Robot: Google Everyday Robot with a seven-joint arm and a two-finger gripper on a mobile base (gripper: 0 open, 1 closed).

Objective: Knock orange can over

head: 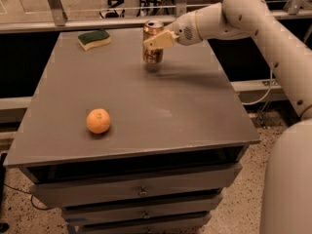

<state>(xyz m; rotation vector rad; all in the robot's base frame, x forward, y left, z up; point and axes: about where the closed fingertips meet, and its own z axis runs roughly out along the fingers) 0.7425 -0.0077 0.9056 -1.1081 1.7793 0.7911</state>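
The orange can point(152, 48), coppery orange-gold with a silver top, is held upright just above the back of the grey table point(146, 96). My gripper point(157, 40) reaches in from the right on the white arm and sits against the can's upper front, its cream fingers point(158, 41) overlapping the can's side.
A round orange fruit point(98, 121) lies at the front left of the table. A green and yellow sponge point(94, 38) lies at the back left. Drawers are below the table top. A metal rail runs behind the table. My white arm spans the right side.
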